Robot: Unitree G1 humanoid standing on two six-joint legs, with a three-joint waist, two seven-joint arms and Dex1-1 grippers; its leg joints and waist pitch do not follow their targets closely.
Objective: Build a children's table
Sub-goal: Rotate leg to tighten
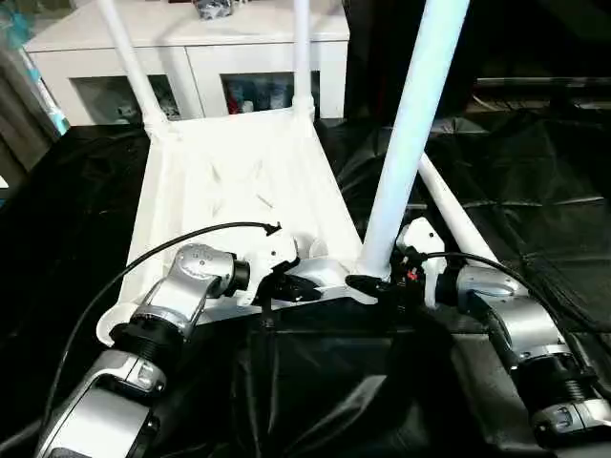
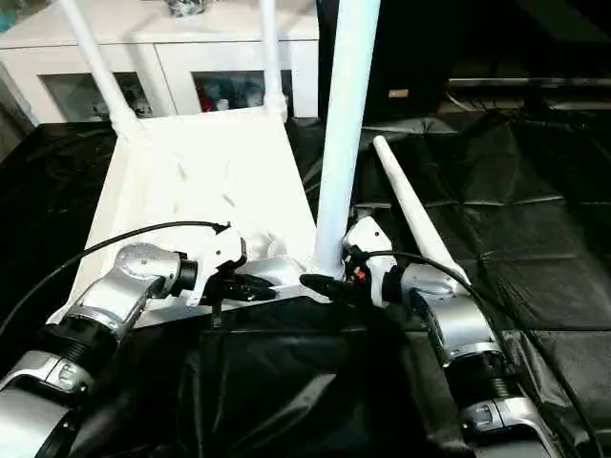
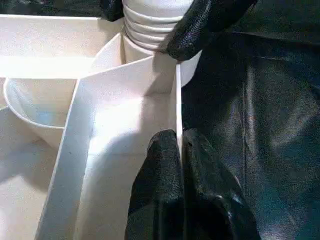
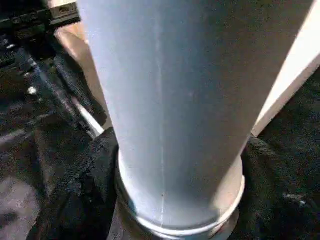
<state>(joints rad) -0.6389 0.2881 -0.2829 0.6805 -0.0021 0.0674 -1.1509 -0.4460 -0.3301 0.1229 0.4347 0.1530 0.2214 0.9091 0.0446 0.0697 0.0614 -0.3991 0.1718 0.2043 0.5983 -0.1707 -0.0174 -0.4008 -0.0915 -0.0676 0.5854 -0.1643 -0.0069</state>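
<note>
The small white plastic children's table (image 1: 239, 181) is laid upside down on the black-draped table (image 1: 535, 181). Its near rim is pinched by the closed left end effector (image 3: 179, 150); the near white tubular leg (image 1: 406, 143) is straddled at its base by the right end effector (image 1: 374, 284).

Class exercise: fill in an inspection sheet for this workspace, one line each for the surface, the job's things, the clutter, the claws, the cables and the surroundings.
Surface: black cloth covers the big table, creased.
Job's things: children's table lies upside down, ribbed underside up; three legs stand in its sockets, including the near leg; a fourth leg lies loose on the cloth beside it.
Clutter: nothing seen.
Claws: left claw pinched shut on the tabletop's near rim; right claw with fingers at the near leg's base, grip unclear.
Cables: a black cable loops over the left forearm; another runs along the right wrist.
Surroundings: white glass-door cabinet behind.
</note>
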